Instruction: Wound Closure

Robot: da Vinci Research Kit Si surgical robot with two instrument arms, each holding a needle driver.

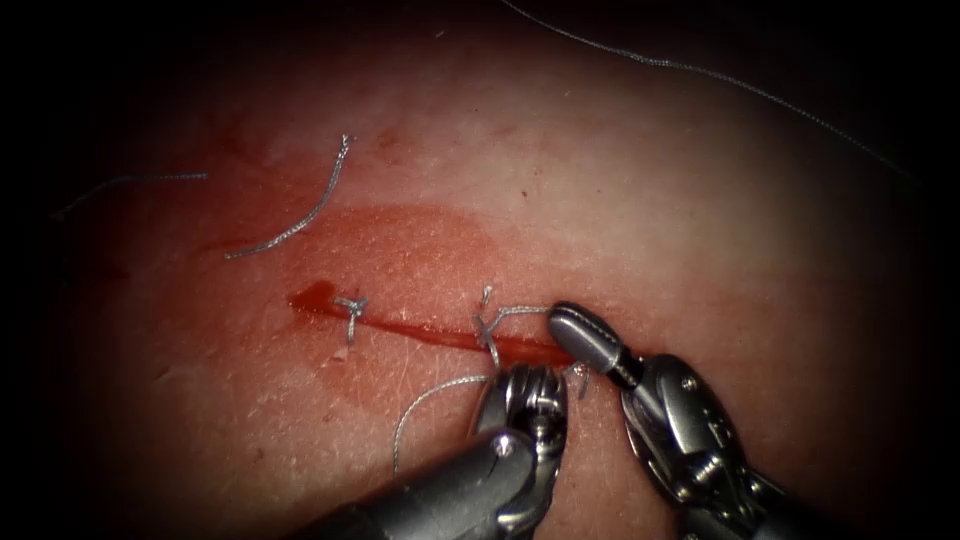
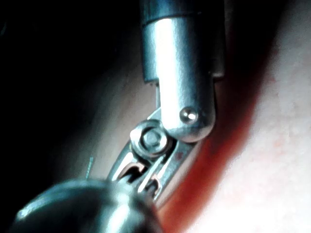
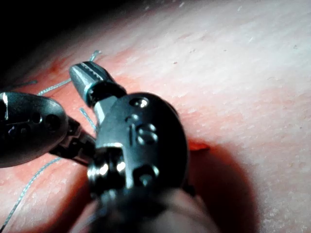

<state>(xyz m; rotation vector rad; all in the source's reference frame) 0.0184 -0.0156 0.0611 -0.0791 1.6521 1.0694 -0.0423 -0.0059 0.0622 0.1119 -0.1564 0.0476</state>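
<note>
Along the cut (image 1: 430, 335) in the tissue (image 1: 640, 200) sit two knotted stitches (image 1: 351, 308). Just beside the second, the right hand (image 1: 572, 322) is closed on the thread (image 1: 520, 311). Below the cut, the left hand (image 1: 525, 385); whether it grips anything I cannot tell. Two cut thread ends (image 1: 300, 215) lie well above-left.

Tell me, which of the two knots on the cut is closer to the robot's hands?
The right knot, sitting right beside the right hand and just above the left hand. The left knot sits apart, farther along the cut.
</note>
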